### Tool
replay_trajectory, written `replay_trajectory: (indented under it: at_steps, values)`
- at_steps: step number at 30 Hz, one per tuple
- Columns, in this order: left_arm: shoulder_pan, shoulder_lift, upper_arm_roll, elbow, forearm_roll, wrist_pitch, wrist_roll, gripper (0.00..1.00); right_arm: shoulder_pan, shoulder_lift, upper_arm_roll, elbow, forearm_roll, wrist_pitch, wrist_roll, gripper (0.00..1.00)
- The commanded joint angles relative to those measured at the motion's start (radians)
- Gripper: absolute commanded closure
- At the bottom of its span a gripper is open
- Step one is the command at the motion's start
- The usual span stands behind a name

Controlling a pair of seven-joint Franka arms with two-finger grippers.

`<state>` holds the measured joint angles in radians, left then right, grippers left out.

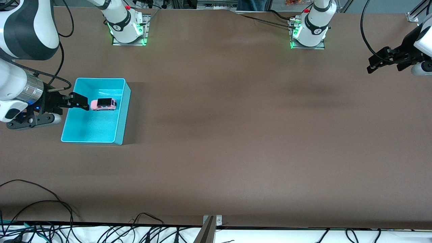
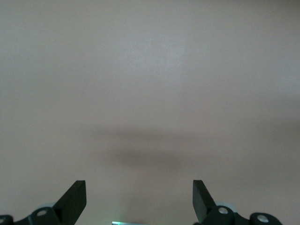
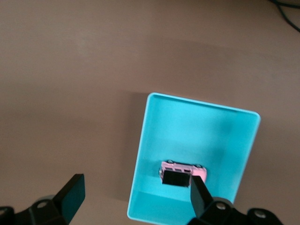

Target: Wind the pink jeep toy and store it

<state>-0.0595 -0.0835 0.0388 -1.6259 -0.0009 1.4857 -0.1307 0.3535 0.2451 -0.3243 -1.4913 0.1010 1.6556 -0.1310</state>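
Observation:
The pink jeep toy (image 1: pixel 103 104) has a black roof and stands on its wheels inside the turquoise bin (image 1: pixel 123 113), in the half of the bin farther from the front camera. My right gripper (image 1: pixel 78 101) hangs open and empty above the bin's edge at the right arm's end. In the right wrist view the jeep (image 3: pixel 183 173) shows in the bin (image 3: pixel 197 131), partly covered by one finger of the right gripper (image 3: pixel 136 197). My left gripper (image 1: pixel 384 65) waits open and empty over bare table at the left arm's end. The left wrist view shows it (image 2: pixel 139 197) over brown table.
The brown table (image 1: pixel 236 135) spreads wide between the bin and the left arm's end. The two arm bases (image 1: pixel 126 27) (image 1: pixel 308 32) stand along the edge farthest from the front camera. Cables (image 1: pixel 50 216) lie along the nearest edge.

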Motion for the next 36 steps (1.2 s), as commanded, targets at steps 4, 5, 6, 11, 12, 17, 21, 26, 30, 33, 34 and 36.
replay_trajectory:
  at_steps: [4,5,6,11,12,17,21,26,30,33,34,36]
  values:
    - [-0.005,0.01,0.004,0.024,-0.013,-0.021,0.011,0.0,0.004,0.008,-0.006,0.072,-0.049,-0.097,0.047,0.0]
    - [-0.005,0.01,0.004,0.024,-0.013,-0.021,0.011,0.0,0.004,0.0,-0.006,0.071,-0.049,-0.111,0.047,0.0]
    - [-0.005,0.01,0.004,0.024,-0.013,-0.021,0.011,0.0,0.004,-0.001,-0.006,0.072,-0.047,-0.115,0.048,0.0]
    - [-0.007,0.01,-0.003,0.024,-0.013,-0.021,0.01,0.0,0.005,-0.001,-0.002,0.074,-0.041,-0.117,0.048,0.0]
    - [-0.007,0.01,-0.005,0.024,-0.013,-0.021,0.01,0.0,0.005,-0.003,-0.002,0.074,-0.041,-0.117,0.048,0.0]
    - [-0.005,0.01,-0.005,0.024,-0.013,-0.021,0.011,0.0,0.01,-0.003,-0.002,0.074,-0.046,-0.119,0.047,0.0]
    - [-0.002,0.01,-0.003,0.023,-0.013,-0.021,0.01,0.0,0.012,-0.003,-0.004,0.072,-0.043,-0.125,0.047,0.0]
    - [0.001,0.01,-0.003,0.023,-0.013,-0.022,0.011,0.0,-0.027,-0.016,0.063,0.066,-0.049,-0.111,0.048,0.0]
    - [0.001,0.01,-0.005,0.023,-0.013,-0.022,0.01,0.0,-0.169,-0.047,0.201,0.04,-0.055,-0.105,0.048,0.0]
    - [0.003,0.01,-0.003,0.023,-0.013,-0.022,0.011,0.0,-0.246,-0.076,0.27,0.008,-0.075,-0.093,0.048,0.0]
    - [0.004,0.01,-0.003,0.023,-0.013,-0.022,0.013,0.0,-0.261,-0.081,0.28,-0.001,-0.075,-0.091,0.048,0.0]
    - [0.007,0.01,-0.003,0.021,-0.013,-0.022,0.014,0.0,-0.301,-0.102,0.307,-0.026,-0.075,-0.086,0.05,0.0]
